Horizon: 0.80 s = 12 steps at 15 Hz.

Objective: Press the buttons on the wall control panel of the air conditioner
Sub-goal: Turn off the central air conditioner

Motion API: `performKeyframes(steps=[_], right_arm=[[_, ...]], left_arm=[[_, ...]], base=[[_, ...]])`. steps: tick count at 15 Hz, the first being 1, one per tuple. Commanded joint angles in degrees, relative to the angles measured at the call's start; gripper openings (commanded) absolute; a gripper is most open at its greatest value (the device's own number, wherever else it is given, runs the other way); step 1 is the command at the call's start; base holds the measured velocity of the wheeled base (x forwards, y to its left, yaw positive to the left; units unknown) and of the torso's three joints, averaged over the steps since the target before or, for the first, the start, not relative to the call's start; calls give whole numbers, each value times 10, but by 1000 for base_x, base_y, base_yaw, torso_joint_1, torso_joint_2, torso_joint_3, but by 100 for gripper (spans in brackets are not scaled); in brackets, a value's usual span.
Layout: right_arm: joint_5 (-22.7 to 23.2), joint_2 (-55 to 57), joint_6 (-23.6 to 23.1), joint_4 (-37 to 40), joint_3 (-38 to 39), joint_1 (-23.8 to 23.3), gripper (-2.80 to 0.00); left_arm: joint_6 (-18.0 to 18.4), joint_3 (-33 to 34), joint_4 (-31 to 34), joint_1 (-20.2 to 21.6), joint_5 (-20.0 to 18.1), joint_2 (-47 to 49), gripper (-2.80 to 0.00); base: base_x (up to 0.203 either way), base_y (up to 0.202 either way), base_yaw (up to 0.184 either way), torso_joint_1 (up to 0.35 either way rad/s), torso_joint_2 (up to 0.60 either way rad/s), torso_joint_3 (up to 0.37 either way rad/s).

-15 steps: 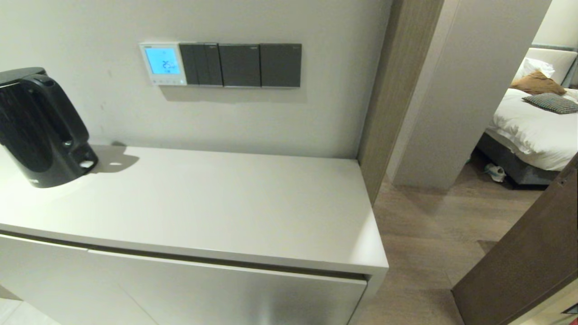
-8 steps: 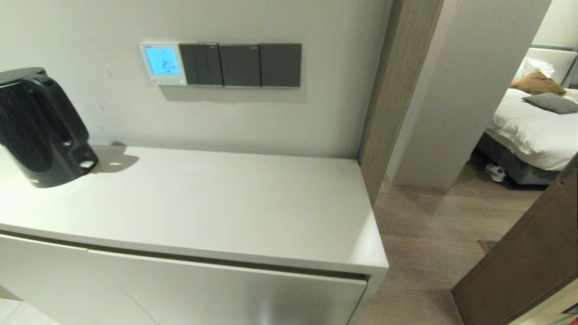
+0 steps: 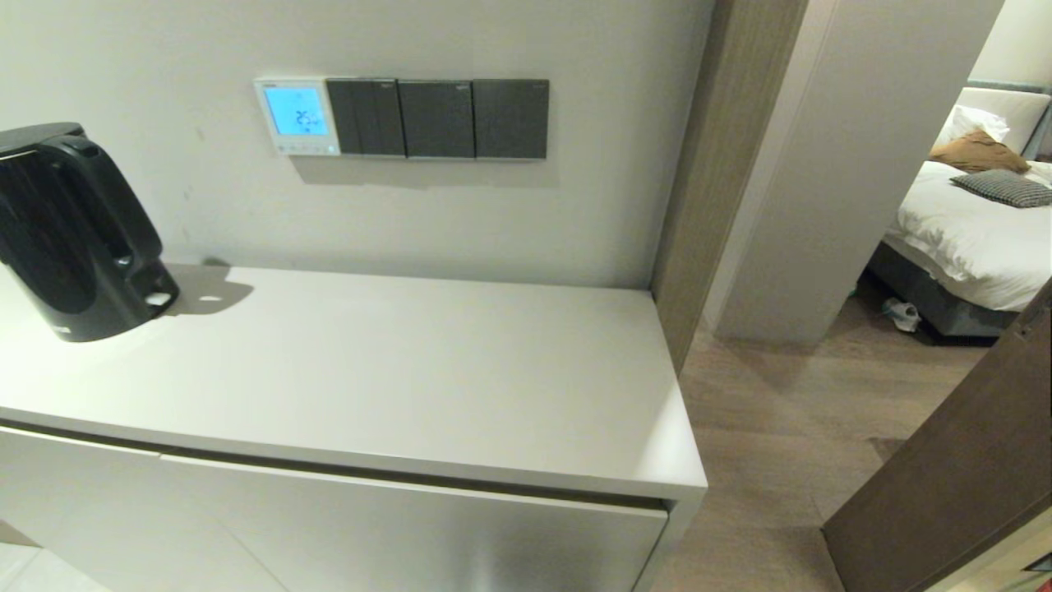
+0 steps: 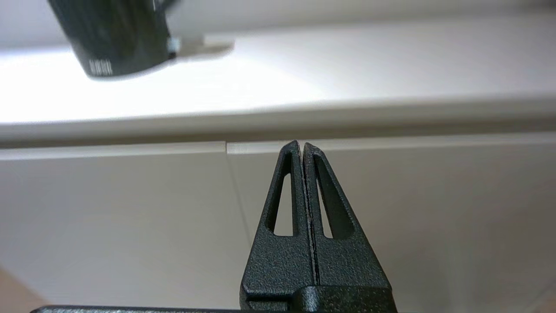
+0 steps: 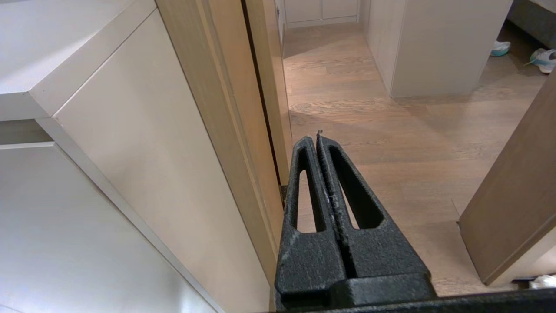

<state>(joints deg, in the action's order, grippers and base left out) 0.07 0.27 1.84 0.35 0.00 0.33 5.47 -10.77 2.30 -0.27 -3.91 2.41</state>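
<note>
The air conditioner's wall control panel point(image 3: 297, 116) is a small white square on the wall above the cabinet, its screen lit light blue with digits. The buttons point(image 3: 301, 149) are a row of tiny pale marks along its bottom edge. Neither gripper shows in the head view. My left gripper point(image 4: 302, 145) is shut and empty, low in front of the cabinet doors below the top's edge. My right gripper point(image 5: 316, 139) is shut and empty, low beside the cabinet's right end, over the wooden floor.
Three dark grey switch plates point(image 3: 437, 118) sit right of the panel. A black kettle point(image 3: 70, 230) stands at the cabinet top's point(image 3: 394, 370) far left, also in the left wrist view point(image 4: 115, 37). A wooden door frame point(image 3: 715, 164) and an open door point(image 3: 953, 477) lie to the right.
</note>
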Motion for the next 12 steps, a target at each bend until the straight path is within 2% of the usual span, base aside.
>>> performKeyframes(steps=[1,4,8,12], right_arm=[[0,1,0,0,1,0,-280],[0,1,0,0,1,0,-280],[0,1,0,0,1,0,-280],[0,1,0,0,1,0,-280]], left_arm=[[0,-58,-2,0,-7,68,-280],[-4,-139,-20,-7,-11,161,-280],[-8,-248,-84,-10,-12,312,-280],[-44,-402,-101,-10,-15,460,-280]], base=[[0,0,0,0,0,0],[0,0,0,0,0,0],[0,0,0,0,0,0],[0,0,0,0,0,0]])
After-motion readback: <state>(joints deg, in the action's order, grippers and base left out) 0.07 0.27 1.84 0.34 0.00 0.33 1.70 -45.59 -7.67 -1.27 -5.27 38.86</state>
